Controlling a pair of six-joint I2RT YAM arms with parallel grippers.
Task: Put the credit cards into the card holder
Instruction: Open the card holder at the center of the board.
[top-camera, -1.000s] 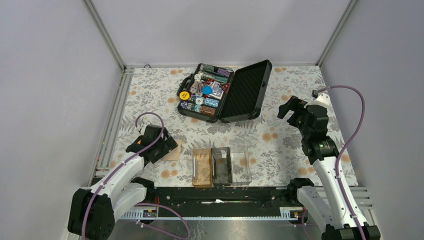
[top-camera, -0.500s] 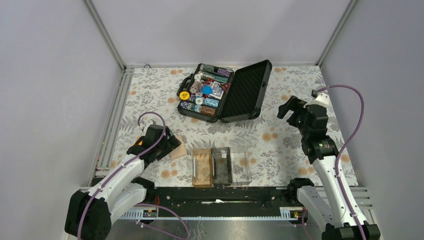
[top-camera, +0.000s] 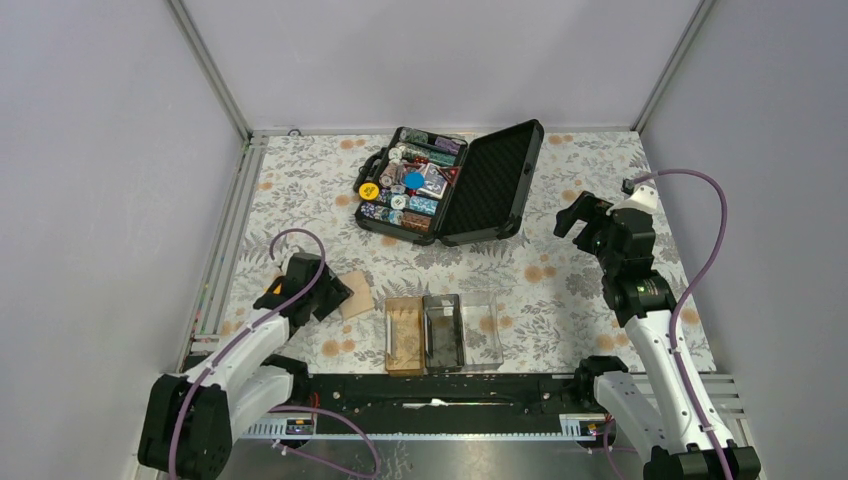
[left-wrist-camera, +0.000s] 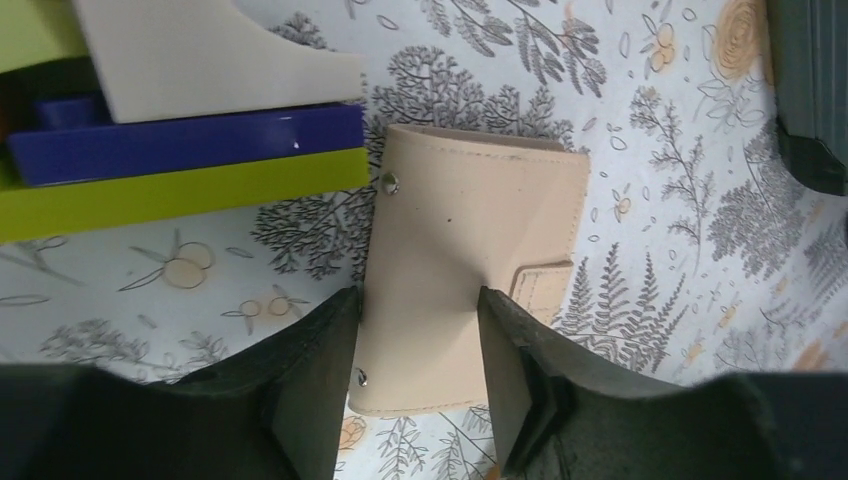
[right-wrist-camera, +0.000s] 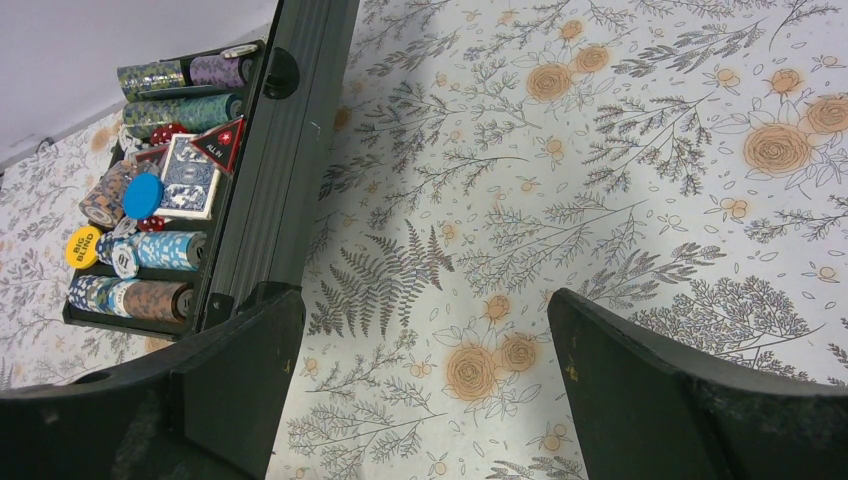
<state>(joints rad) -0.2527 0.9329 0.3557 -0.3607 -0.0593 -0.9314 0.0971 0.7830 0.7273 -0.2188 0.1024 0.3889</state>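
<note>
Three low acrylic bins side by side, brown, dark and clear, sit on the floral tablecloth (top-camera: 560, 290) near the arms' bases. Just left of them lies the closed beige snap-fastened leather card holder. The left gripper (left-wrist-camera: 418, 310) is over the card holder's near end, its black fingers spread; whether they touch it is unclear. Well beyond the bins stands an open black foam-lined chip case (top-camera: 450, 185). Far to the bins' right, the right gripper (right-wrist-camera: 425, 320) hangs over bare cloth, jaws wide apart.
</note>
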